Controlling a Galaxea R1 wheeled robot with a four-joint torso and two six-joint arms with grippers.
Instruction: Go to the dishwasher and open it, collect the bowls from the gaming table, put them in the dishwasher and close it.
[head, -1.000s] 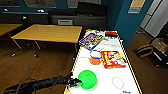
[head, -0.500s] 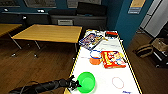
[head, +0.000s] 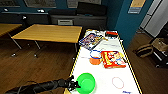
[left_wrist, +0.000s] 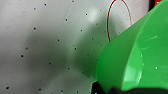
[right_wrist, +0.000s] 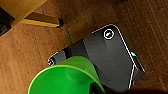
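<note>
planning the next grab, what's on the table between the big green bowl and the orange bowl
Nothing: in the head view, bare white tabletop separates the big green bowl from the orange bowl.

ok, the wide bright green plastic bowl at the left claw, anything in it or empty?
Empty. The head view looks into the wide bright green plastic bowl on the white-topped table and shows bare green inside, nothing in it.

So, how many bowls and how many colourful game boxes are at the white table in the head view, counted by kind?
Bowls: 2 (green bowl, orange bowl)
Game boxes: 2 (blue box, red box)
Total: 4
</note>
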